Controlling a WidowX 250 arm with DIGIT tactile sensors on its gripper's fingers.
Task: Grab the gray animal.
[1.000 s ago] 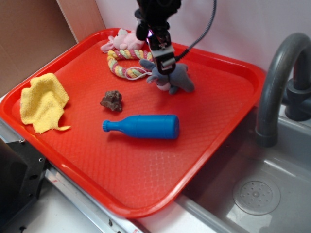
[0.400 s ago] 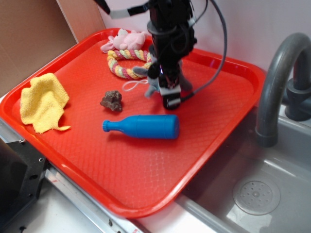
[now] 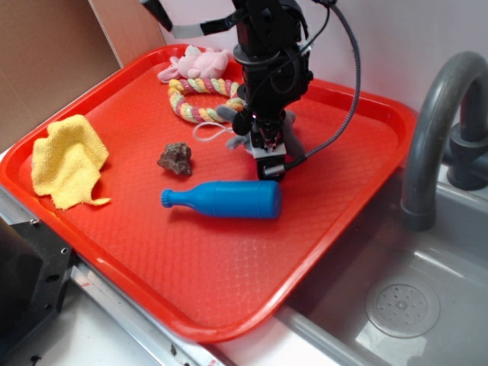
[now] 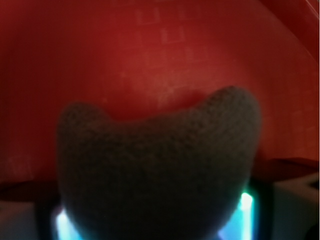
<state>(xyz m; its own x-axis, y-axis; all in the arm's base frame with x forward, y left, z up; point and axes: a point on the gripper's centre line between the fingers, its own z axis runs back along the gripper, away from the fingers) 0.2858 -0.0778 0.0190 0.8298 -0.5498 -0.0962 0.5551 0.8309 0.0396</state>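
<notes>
The gray animal [image 3: 293,142] lies at the back middle of the red tray [image 3: 358,229], mostly hidden under the arm; only a gray ear [image 3: 232,142] and part of its body stick out. My gripper [image 3: 268,158] points straight down onto it. In the wrist view the gray plush [image 4: 160,165] fills the space between the two fingers, which stand wide apart at the lower corners of the frame, so my gripper [image 4: 157,220] is open around it.
A blue bottle [image 3: 229,199] lies just in front of the gripper. A brown lump [image 3: 176,157] is to the left, a yellow cloth [image 3: 67,160] far left. A rope ring [image 3: 200,99] and a pink plush [image 3: 194,62] lie behind. Faucet [image 3: 438,122] and sink [image 3: 404,305] are at right.
The gripper has come down from above the gray animal until its fingers straddle it near the tray floor. The plush now looks partly covered and slightly shifted.
</notes>
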